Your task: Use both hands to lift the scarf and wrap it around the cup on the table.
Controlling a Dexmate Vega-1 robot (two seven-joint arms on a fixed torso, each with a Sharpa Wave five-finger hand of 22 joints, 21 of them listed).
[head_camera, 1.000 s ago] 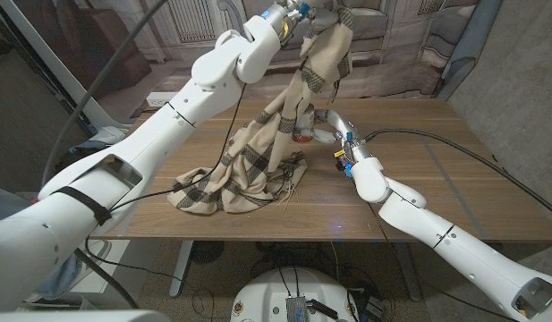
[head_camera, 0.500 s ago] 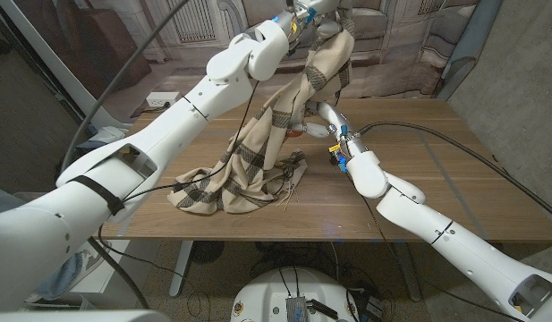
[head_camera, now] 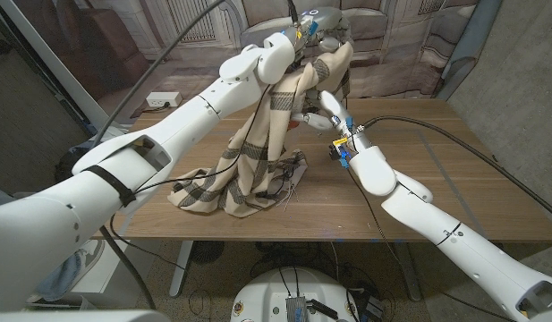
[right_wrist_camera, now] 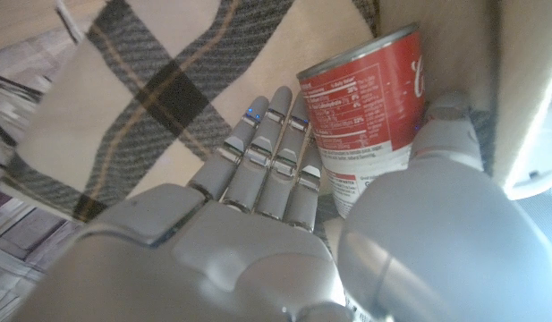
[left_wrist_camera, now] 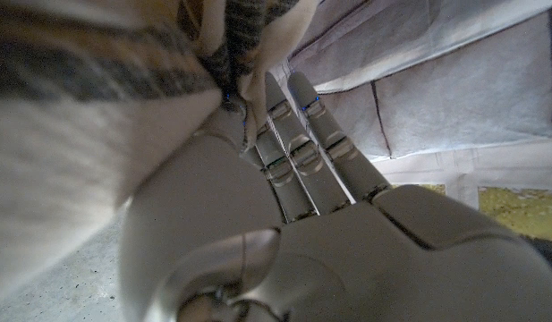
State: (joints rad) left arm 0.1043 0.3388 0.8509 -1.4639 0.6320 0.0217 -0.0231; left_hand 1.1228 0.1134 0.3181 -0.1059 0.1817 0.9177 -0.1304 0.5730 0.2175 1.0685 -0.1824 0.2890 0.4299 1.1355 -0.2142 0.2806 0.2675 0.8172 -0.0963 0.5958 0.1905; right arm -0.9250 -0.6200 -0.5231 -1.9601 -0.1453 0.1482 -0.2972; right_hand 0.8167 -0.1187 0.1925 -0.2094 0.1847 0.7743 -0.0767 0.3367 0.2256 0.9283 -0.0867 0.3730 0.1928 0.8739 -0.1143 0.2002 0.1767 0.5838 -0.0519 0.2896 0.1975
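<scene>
The left hand (head_camera: 318, 20) grips the beige plaid fabric scarf (head_camera: 249, 152) held high — the right hand (right_wrist_camera: 284, 179) grasps the red labelled can-shaped cup (right_wrist_camera: 369, 107).

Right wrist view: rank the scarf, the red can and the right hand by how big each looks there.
1. right hand, though it sits nearest the camera, so that inflates it
2. scarf, covering most of the background
3. red can, smallest, with its lower part hidden behind the hand
</scene>
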